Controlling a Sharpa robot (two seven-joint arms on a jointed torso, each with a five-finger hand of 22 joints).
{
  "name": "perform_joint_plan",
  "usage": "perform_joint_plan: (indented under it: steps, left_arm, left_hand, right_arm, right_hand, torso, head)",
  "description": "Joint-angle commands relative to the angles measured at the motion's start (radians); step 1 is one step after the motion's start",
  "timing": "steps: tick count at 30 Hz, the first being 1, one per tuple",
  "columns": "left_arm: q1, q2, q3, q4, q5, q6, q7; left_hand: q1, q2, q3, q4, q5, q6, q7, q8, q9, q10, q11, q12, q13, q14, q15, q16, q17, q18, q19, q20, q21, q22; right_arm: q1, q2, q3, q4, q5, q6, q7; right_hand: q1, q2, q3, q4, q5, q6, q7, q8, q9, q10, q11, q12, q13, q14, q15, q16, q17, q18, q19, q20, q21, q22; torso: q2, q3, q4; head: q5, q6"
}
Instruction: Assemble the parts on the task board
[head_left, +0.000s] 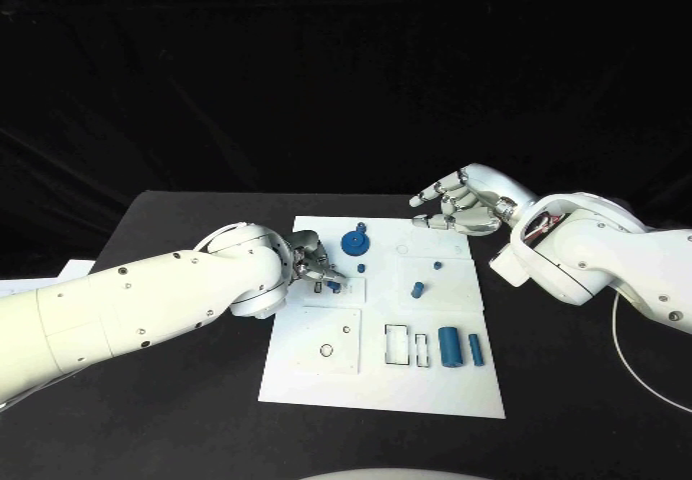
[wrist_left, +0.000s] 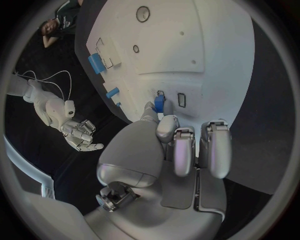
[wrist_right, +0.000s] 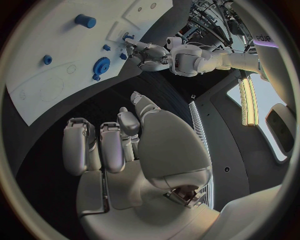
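On the black table (head_left: 159, 215) lies the white task board (head_left: 433, 385), small blue parts scattered over it — a gear (head_left: 355, 242) near its far edge, two cylinders (head_left: 450, 346) lying side by side toward the near right. At the board's left edge, the left robot hand (head_left: 309, 263) pinches a small blue peg (wrist_left: 159, 103) between its fingertips, the peg's end touching the board beside a small slot. Beyond the board's far right corner, the right robot hand (head_left: 466, 207) hovers above the table — fingers loosely curled, holding nothing.
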Motion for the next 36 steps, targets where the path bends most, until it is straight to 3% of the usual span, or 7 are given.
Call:
perform_joint_plan:
  steps: [1, 20, 36]
  left_arm:
    - [-0.002, 0.003, 0.0, 0.003, -0.033, 0.005, 0.006]
    - [-0.003, 0.007, 0.0, 0.001, -0.018, 0.114, -0.033]
    - [-0.003, 0.02, 0.0, -0.015, -0.004, 0.117, -0.05]
  left_hand:
    - [0.034, 0.027, 0.082, -0.079, 0.006, 0.012, -0.01, 0.007, 0.008, 0.007, 0.0, 0.004, 0.001, 0.107, -0.007, 0.003, 0.263, -0.02, 0.07, -0.007, 0.003, 0.178]
    - [0.035, 0.024, 0.094, -0.079, 0.007, 0.014, -0.011, 0.005, 0.008, 0.011, -0.001, 0.005, 0.003, 0.107, -0.008, 0.003, 0.263, -0.02, 0.071, -0.007, 0.004, 0.179]
    - [0.031, 0.02, 0.109, -0.076, 0.007, 0.017, -0.01, 0.003, 0.01, 0.013, -0.001, 0.006, 0.004, 0.107, -0.008, 0.003, 0.263, -0.02, 0.071, -0.007, 0.004, 0.179]
  right_arm:
    - [-0.001, 0.001, 0.0, 0.0, -0.002, 0.013, 0.008]
    - [-0.001, 0.001, 0.0, -0.001, 0.003, 0.018, 0.008]
    - [-0.002, 0.003, 0.0, -0.001, 0.005, 0.019, 0.01]
  right_hand:
    - [0.001, 0.002, 0.004, 0.0, 0.003, 0.008, -0.002, 0.004, 0.001, 0.006, -0.003, 0.002, 0.002, 0.041, 0.0, -0.007, -0.001, 0.007, -0.009, 0.0, -0.006, -0.001]
    - [-0.004, 0.001, 0.003, 0.003, 0.001, 0.008, -0.003, 0.004, 0.001, 0.006, -0.003, 0.002, 0.0, 0.041, 0.0, -0.009, -0.004, 0.007, -0.01, 0.0, -0.009, -0.004]
    - [-0.005, 0.001, 0.003, 0.003, -0.001, 0.008, -0.003, 0.004, 0.001, 0.006, -0.003, 0.001, -0.001, 0.041, 0.0, -0.01, -0.004, 0.007, -0.01, 0.0, -0.009, -0.004]
  torso:
    - [0.0, 0.0001, 0.0007]
    - [0.0, 0.0001, 0.0005]
    - [0.0, 0.0001, 0.0]
  head:
    - [-0.001, -0.001]
    - [-0.001, -0.004]
    - [-0.002, -0.007]
